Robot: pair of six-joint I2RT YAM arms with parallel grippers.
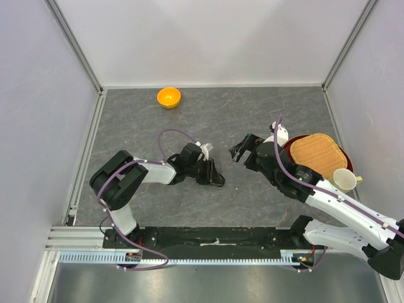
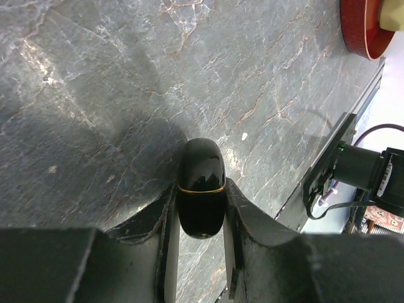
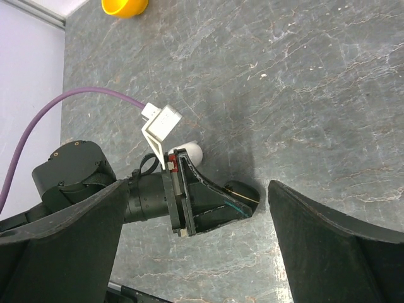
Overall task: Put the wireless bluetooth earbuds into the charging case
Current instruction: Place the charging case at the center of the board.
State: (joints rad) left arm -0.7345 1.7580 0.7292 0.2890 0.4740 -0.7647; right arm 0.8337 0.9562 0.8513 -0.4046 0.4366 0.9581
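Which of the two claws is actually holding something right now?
The left gripper: it is shut on the small glossy black charging case. The right gripper faces it with its jaws wide open, holding nothing.

A grey, marble-veined worktop (image 1: 252,113) carries a small orange bowl (image 1: 168,97) well beyond the left hand (image 1: 218,178), near the back wall. Out to the far side of the right hand (image 1: 238,151) sits a dark red tray (image 2: 360,31) (round, shallow), holding a woven straw mat (image 1: 322,154) and a cream cup (image 1: 344,180).
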